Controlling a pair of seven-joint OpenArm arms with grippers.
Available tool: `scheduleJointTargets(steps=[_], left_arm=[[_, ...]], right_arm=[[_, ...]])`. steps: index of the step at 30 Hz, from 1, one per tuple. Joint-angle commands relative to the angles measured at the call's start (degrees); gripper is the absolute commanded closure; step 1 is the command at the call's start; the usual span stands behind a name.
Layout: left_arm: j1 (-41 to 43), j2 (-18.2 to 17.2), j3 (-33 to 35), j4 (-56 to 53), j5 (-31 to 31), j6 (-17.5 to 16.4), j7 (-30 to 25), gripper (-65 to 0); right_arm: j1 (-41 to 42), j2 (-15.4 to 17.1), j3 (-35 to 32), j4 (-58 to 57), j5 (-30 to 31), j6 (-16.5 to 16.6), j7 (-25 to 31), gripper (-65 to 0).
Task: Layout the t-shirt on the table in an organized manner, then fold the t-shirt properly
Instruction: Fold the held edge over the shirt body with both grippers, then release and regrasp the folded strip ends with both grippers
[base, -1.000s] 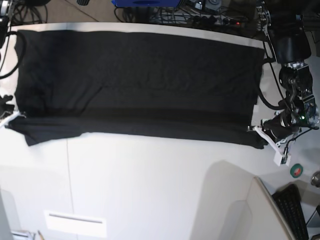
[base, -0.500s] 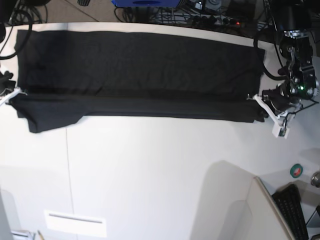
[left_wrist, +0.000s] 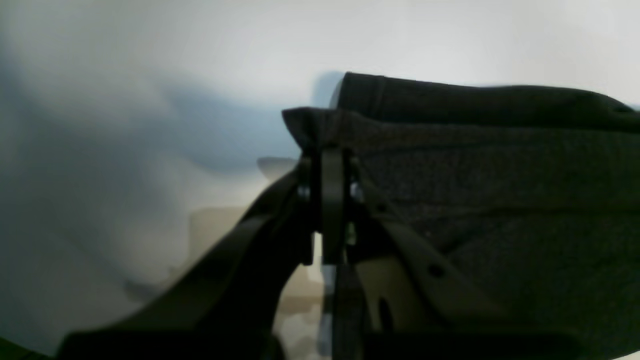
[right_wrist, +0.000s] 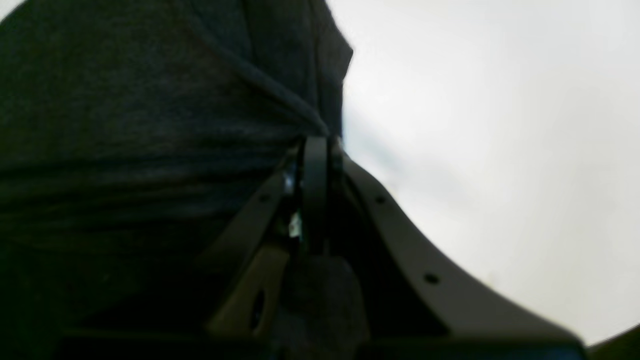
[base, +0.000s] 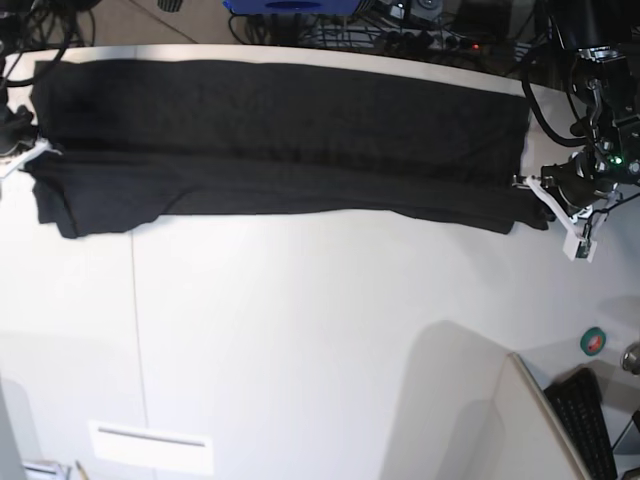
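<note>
The black t-shirt (base: 280, 130) lies stretched wide across the far part of the white table (base: 320, 330), with its near edge folded up over the body. No print or tag shows. My left gripper (base: 522, 183) is shut on the shirt's right end; in the left wrist view the fingers (left_wrist: 331, 200) pinch a gathered fold of the cloth (left_wrist: 475, 165). My right gripper (base: 38, 150) is shut on the shirt's left end; in the right wrist view its fingers (right_wrist: 314, 190) clamp the cloth (right_wrist: 150, 125).
A thin dark seam (base: 136, 340) runs down the table at the left. A green and red round thing (base: 594, 342) and a keyboard (base: 590, 420) sit at the lower right. Cables and gear (base: 420, 25) lie beyond the far edge.
Both grippers have carried the shirt's near folded edge farther toward the back of the table, so the folded strip lies higher over the body and the visible shirt is narrower.
</note>
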Motion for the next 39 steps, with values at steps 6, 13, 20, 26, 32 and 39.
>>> scheduleJointTargets(steps=[6, 13, 20, 26, 32, 39], left_arm=[[0.2, -1.2, -0.4, 0.9, 0.2, 0.4, -0.7, 0.0], [0.9, -1.2, -0.4, 0.5, 0.4, 0.4, -0.8, 0.0], [0.6, -0.7, -0.4, -2.3, 4.9, 0.4, -1.0, 0.0], [0.5, -0.7, -0.4, -2.1, 5.2, 0.4, -1.0, 0.0], [0.5, -0.7, -0.7, -2.3, 5.4, 0.4, -1.0, -9.1], [0.9, -0.7, -2.3, 2.4, 4.8, 0.4, -1.0, -48.2]], right_arm=[[-2.2, -0.9, 0.7, 1.0, 0.2, -0.1, 1.0, 0.0], [-3.2, -1.0, 0.7, 1.0, 0.2, -0.1, 1.0, 0.0], [-4.4, -2.2, 0.6, 2.3, 0.2, -0.1, 1.0, 0.0], [-4.0, -2.7, 0.3, 2.2, 0.2, -0.1, -0.2, 0.0], [-3.1, -2.7, 0.8, 2.7, 0.2, -0.1, -6.0, -3.5], [-5.6, -6.0, 2.4, 14.4, 0.3, -0.2, -4.5, -21.3]])
